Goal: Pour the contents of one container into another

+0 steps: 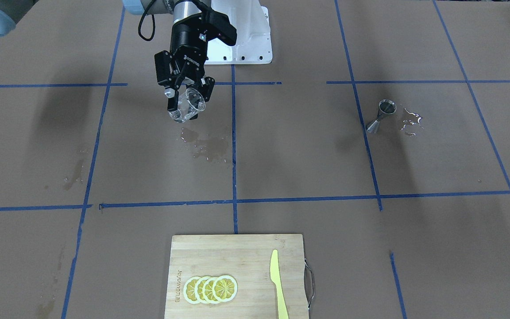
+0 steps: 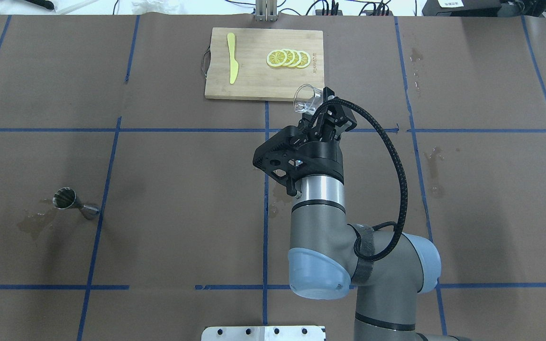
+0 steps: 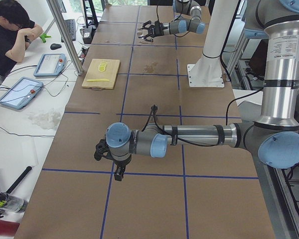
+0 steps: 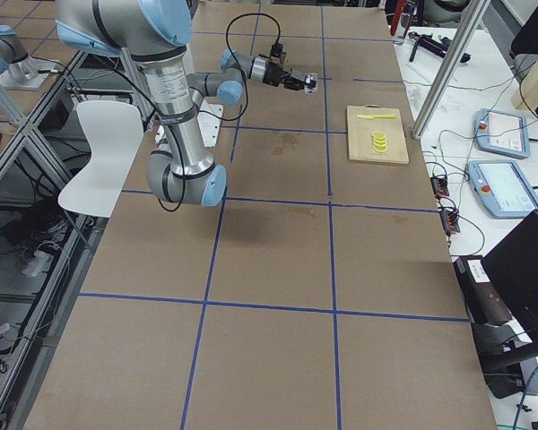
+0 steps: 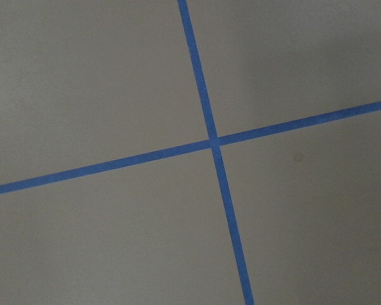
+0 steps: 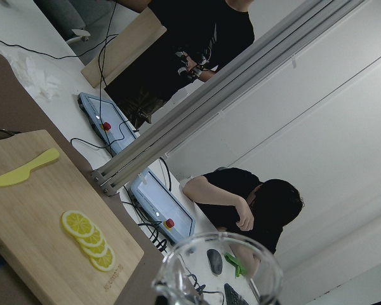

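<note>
My right gripper [image 1: 187, 94] is shut on the clear glass tumbler [image 1: 188, 107] and holds it tilted in the air above the table. From overhead the tumbler [image 2: 307, 98] hangs just off the near edge of the cutting board, ahead of the right gripper [image 2: 326, 110]. Its rim [image 6: 223, 267] fills the bottom of the right wrist view. The steel jigger [image 1: 381, 116] stands upright far off on the other half of the table [image 2: 71, 202]. My left gripper [image 3: 108, 160] shows only in the left side view, low over bare paper; it is wide open.
A bamboo cutting board [image 1: 219, 252] carries lemon slices [image 1: 210, 289] and a yellow knife [image 1: 278, 283]. Wet patches [image 1: 206, 144] lie under the tumbler and beside the jigger [image 1: 386, 108]. People [image 6: 254, 203] sit at the side bench with tablets.
</note>
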You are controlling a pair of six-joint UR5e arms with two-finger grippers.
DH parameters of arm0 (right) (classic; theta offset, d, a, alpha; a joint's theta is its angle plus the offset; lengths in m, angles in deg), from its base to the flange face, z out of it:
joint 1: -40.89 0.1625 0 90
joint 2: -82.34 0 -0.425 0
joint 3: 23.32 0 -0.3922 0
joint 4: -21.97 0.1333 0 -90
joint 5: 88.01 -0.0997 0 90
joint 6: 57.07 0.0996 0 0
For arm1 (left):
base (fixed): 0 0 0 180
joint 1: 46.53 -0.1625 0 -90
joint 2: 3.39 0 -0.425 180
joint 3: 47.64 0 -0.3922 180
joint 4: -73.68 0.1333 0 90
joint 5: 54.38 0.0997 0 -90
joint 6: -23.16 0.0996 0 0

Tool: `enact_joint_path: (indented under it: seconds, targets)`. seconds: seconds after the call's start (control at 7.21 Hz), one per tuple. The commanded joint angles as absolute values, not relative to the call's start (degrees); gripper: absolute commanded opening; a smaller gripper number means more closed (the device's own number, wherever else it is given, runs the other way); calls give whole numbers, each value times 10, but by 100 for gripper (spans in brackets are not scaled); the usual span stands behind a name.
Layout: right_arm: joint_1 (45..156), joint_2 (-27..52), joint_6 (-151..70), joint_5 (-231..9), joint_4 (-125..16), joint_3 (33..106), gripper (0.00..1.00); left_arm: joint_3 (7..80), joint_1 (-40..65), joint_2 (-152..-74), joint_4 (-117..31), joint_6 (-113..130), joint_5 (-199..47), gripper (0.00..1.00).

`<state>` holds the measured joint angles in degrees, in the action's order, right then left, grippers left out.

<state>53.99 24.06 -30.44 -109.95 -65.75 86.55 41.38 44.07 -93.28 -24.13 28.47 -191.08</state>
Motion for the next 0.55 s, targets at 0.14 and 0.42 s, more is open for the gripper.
enact_joint_path:
  seconds: [0.14, 0.42]
  targets:
    - [541, 211, -297, -1110, -590, 865, 0, 425, 446, -934, -244, 283, -1912, 100]
    - [542, 154, -295, -1122, -477, 865, 0, 425, 446, -934, -244, 283, -1912, 100]
